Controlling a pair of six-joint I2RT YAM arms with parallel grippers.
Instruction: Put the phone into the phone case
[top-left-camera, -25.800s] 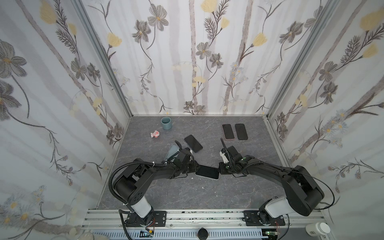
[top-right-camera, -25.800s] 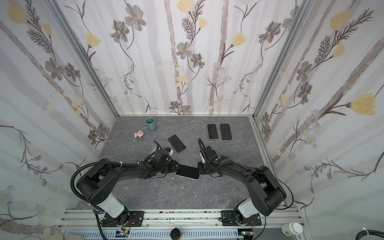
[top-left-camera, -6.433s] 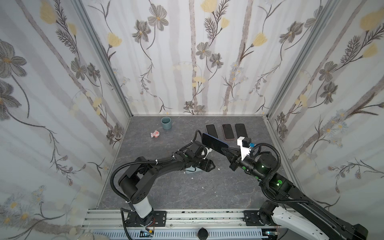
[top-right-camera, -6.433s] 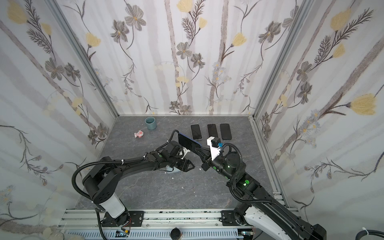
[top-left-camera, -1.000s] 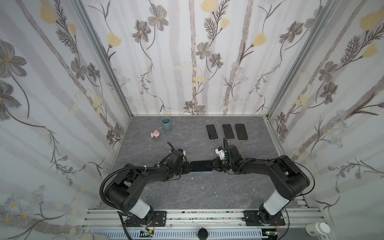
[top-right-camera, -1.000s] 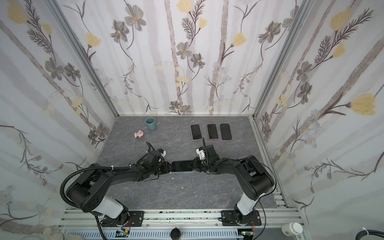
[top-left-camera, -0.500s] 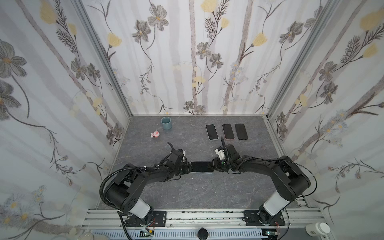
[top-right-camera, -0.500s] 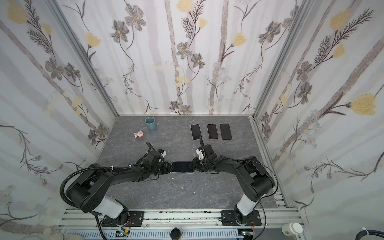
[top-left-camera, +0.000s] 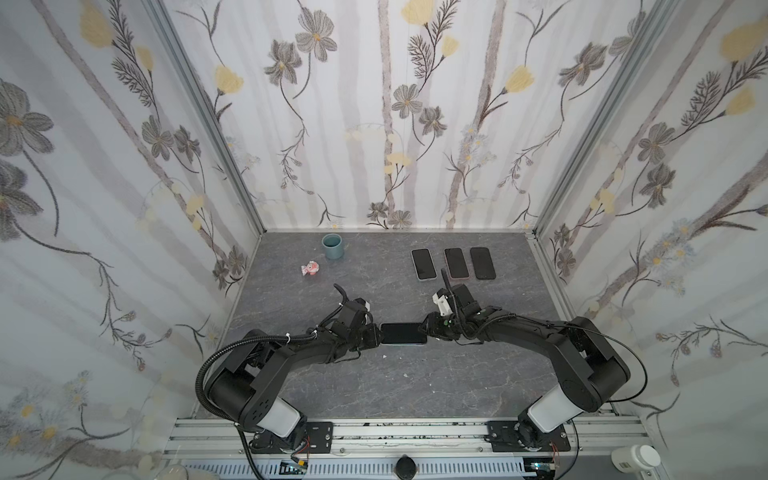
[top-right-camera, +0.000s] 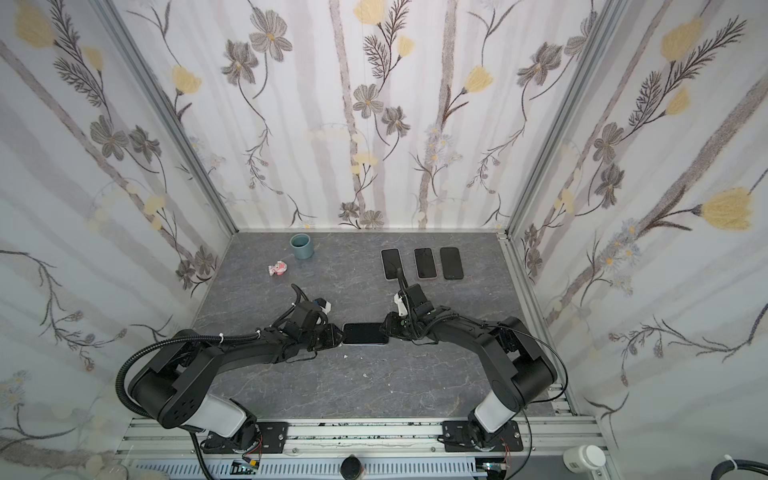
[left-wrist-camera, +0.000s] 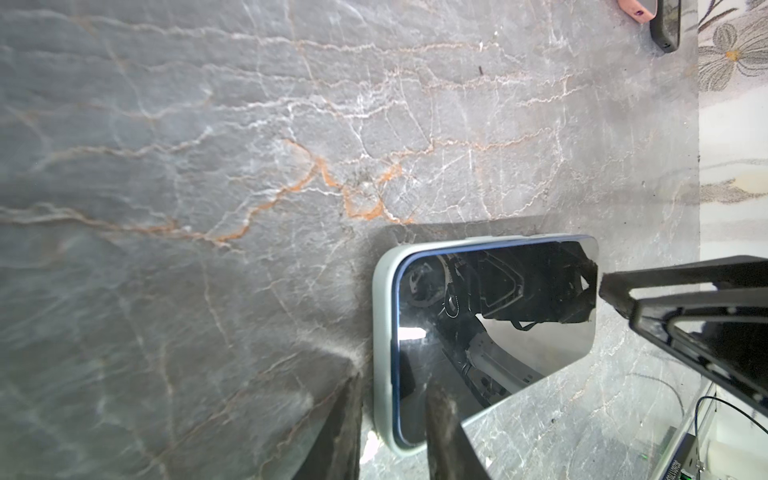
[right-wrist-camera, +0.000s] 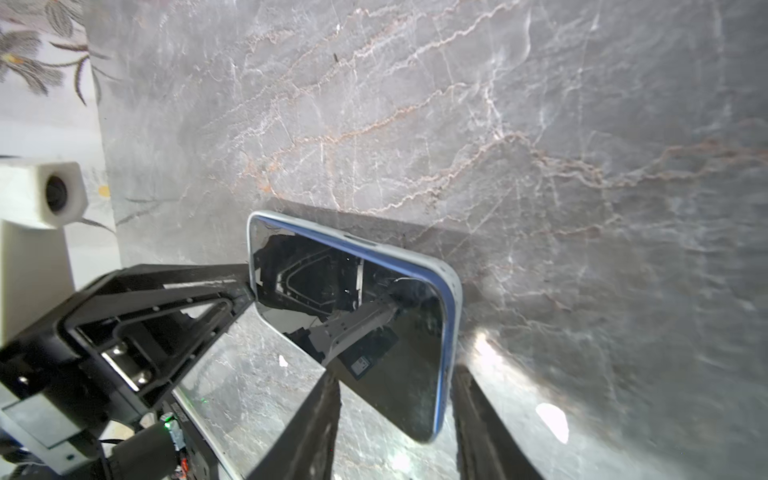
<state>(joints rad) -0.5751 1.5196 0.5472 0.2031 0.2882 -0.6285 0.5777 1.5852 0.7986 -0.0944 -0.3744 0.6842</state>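
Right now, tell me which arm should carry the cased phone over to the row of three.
Right, probably. The left hand is part open at one end of the cased phone; the right hand is open at the other end, and the row lies nearer it.

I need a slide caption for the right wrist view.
Right claw open around a cased phone on the table, left claw opposite.

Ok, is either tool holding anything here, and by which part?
The left tool is at one short end of the cased phone with its jaws part open, not pinching it. The right tool straddles the opposite end with its jaws apart, apparently not gripping.
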